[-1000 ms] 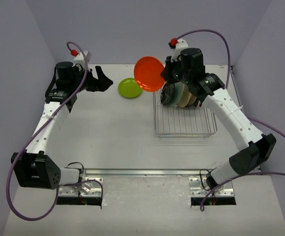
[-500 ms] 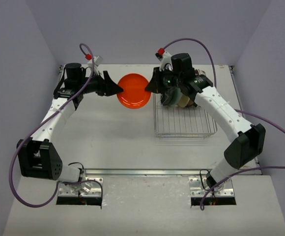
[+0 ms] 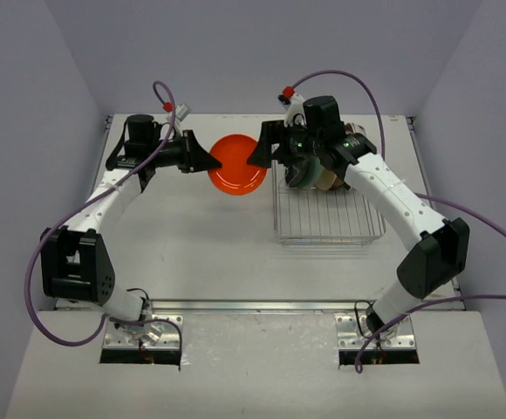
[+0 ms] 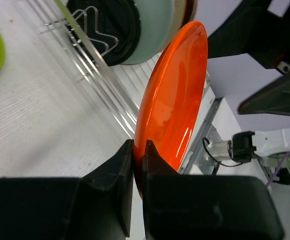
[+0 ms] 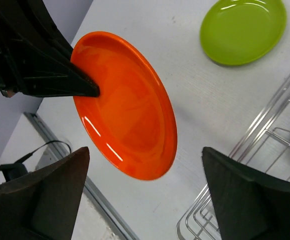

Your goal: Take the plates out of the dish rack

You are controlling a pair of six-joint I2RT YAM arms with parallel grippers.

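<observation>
Left claw: pressed together on the rim of the orange plate, one finger on each face.
Right claw: spread wide, its two fingers standing well apart to either side of the plate's opposite edge; no contact with the plate shows.
Orange plate: held clear of the surface, tilted up on its edge, between the two arms and just beside the far left corner of the dish rack.
Dish rack: silver wire, resting on the right half of the surface under the right arm.
Plates in the rack: a black plate and a pale teal plate stand upright side by side at the far end; a brown-rimmed edge shows behind them, the others hidden by the arm.
Lime green plate: lying flat on the surface left of the rack, beyond the orange plate, which covers it in the top view.
</observation>
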